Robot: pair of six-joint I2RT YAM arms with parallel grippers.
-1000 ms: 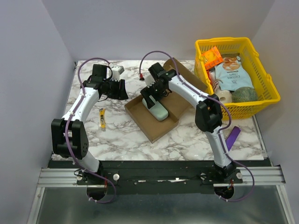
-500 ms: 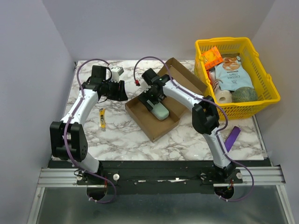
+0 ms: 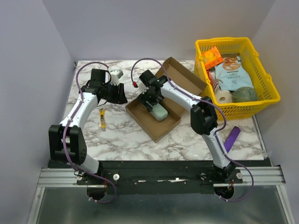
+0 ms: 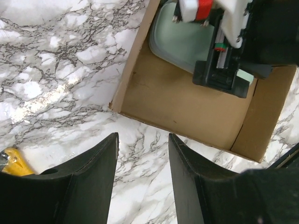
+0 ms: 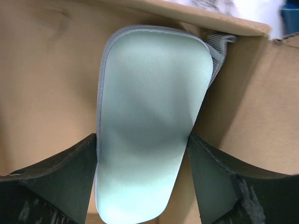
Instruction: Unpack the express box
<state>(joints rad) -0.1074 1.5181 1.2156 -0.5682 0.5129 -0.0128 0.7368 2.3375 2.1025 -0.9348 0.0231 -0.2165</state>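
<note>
Cardboard express box lies flap-back; right hand spread astride mint pouch; left hand parted, empty.

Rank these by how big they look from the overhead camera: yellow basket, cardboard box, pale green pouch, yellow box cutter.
1. yellow basket
2. cardboard box
3. pale green pouch
4. yellow box cutter
No close calls.

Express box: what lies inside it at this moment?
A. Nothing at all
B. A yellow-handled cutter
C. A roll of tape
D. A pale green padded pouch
D: the pale green padded pouch lies on the floor of the open express box, with the right gripper straddling it.
</note>
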